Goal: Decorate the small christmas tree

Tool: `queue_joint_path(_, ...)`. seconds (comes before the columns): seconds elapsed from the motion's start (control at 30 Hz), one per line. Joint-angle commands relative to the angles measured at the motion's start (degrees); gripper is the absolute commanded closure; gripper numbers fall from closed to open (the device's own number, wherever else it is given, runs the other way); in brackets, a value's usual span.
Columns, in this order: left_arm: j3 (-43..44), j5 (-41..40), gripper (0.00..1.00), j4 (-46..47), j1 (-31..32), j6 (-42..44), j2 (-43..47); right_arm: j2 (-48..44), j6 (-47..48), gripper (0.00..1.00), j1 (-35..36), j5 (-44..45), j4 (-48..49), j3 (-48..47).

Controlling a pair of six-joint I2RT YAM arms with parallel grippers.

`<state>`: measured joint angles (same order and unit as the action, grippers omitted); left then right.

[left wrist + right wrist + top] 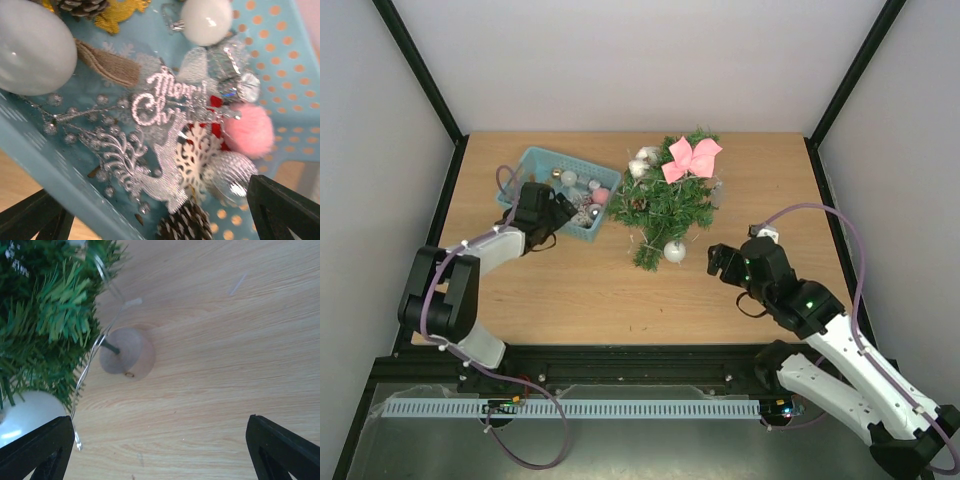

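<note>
Robotics lab test cell with a two-arm rig.

A light wooden bench (580, 300) is boxed in by plain white wall panels (640, 60) held in black metal frame posts (420, 75). Two white-and-black robot arms, the left arm (445, 295) and the right arm (820, 315), are mounted on a black metal rail (620, 355) at the near edge of the bench. Lilac cables (858, 275) loop from them, and a grey slotted cable duct (580, 408) runs below the rail. The festive things, a small artificial christmas tree with dark green needle branches (660, 205) and a teal perforated plastic basket (532, 160) of ornaments, rest on this bench inside the cell.
</note>
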<state>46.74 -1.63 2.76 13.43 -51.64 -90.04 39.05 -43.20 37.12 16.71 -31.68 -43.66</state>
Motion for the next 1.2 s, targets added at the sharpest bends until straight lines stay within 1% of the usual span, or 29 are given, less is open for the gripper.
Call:
queue_joint_path(0.0,2.73,5.46,0.03,4.81,-0.29,2.87,0.90,-0.34,-2.15,0.04,-0.21,9.94,-1.86,-3.16)
queue_joint_path(0.03,2.03,6.47,0.01,5.31,-0.25,2.90,2.29,-1.03,-2.41,0.04,-0.21,11.85,-2.49,-3.52)
queue_joint_path(0.1,0.48,8.04,0.00,5.47,-0.25,3.60,5.60,-2.02,-3.03,0.03,-0.21,15.38,-3.96,-4.29)
queue_joint_path(0.23,-1.26,8.20,0.01,2.30,-0.42,4.68,12.50,-2.75,-3.92,0.00,-0.21,20.96,-5.00,-4.57)
queue_joint_path(0.37,-4.65,9.19,0.00,0.24,-0.60,7.22,21.55,-2.09,-5.01,0.01,-0.42,26.75,-3.72,-4.12)
queue_joint_path(0.47,-7.46,7.77,0.00,-1.17,-0.71,9.15,28.10,-0.63,-5.21,0.01,-1.66,28.89,-1.36,-3.73)
queue_joint_path(0.57,-8.81,3.40,0.00,-3.65,-0.86,11.01,33.31,1.59,-3.95,0.01,-5.56,27.60,1.59,-3.18)
queue_joint_path(0.63,-9.57,-0.08,0.01,-5.19,-1.60,11.69,35.24,2.63,-1.45,0.01,-10.15,25.39,6.03,-1.15)
queue_joint_path(0.67,-10.43,0.13,0.01,-4.58,-2.48,12.07,35.70,3.07,-0.24,0.01,-13.46,23.81,8.44,0.03)
queue_joint_path(0.73,-11.87,0.13,0.01,-1.69,-3.64,14.51,35.62,4.51,1.56,0.01,-21.24,19.07,12.94,2.59)
queue_joint_path(0.83,-13.44,-5.27,0.00,1.85,-3.76,19.10,34.35,6.94,1.41,0.01,-33.95,11.75,19.08,7.10)
queue_joint_path(0.9,-15.97,-8.43,0.00,6.57,-3.76,21.54,34.06,8.02,0.81,0.01,-39.55,8.44,24.90,11.13)
queue_joint_path(0.97,-19.24,-10.07,0.01,12.66,-3.85,24.23,33.98,9.32,1.34,0.01,-41.99,7.71,30.19,14.00)
queue_joint_path(1.03,-22.44,-11.40,0.00,19.12,-3.86,28.42,33.35,10.68,3.16,0.01,-42.14,8.52,35.94,16.99)
queue_joint_path(1.1,-24.33,-14.43,0.00,22.83,-4.39,29.78,31.35,12.44,5.72,0.01,-42.14,9.05,43.01,20.53)
queue_joint_path(1.17,-25.89,-14.82,0.01,26.85,-5.40,31.49,28.83,14.28,7.75,0.01,-42.16,9.28,48.96,23.75)
